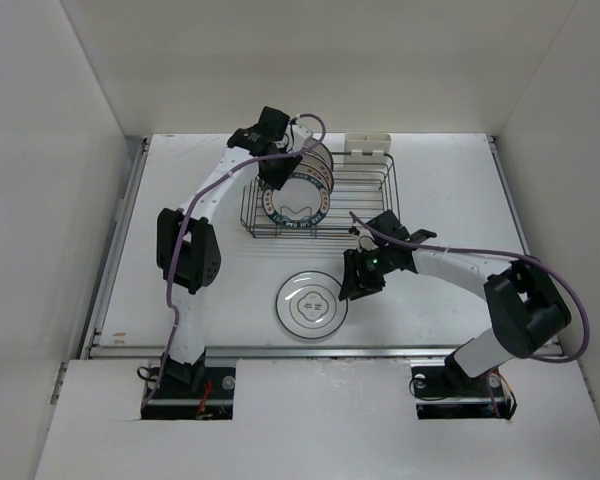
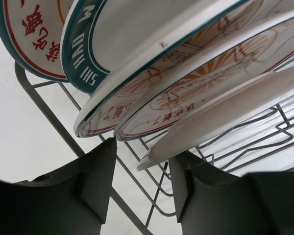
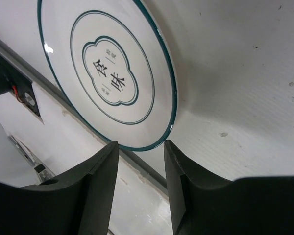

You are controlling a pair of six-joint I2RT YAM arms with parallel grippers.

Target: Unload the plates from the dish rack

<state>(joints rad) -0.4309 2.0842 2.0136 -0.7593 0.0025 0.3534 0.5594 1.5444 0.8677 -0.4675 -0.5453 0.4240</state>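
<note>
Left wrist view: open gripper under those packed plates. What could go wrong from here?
1. The round white teal-rimmed plates lean together in the dark wire dish rack; the open left gripper could clamp two rims or a wire.
2. The open right gripper hangs by the flat white plate on the table, possibly blocking the drop spot.

white arms (image 1: 216,187), black joints (image 1: 188,252), purple cables (image 1: 461,250)

You see: racked plates (image 2: 137,44) white, teal lettered rims, orange sunbursts, red script; lone plate (image 3: 112,73) white, teal rings; rack (image 1: 360,190) dark.
</note>
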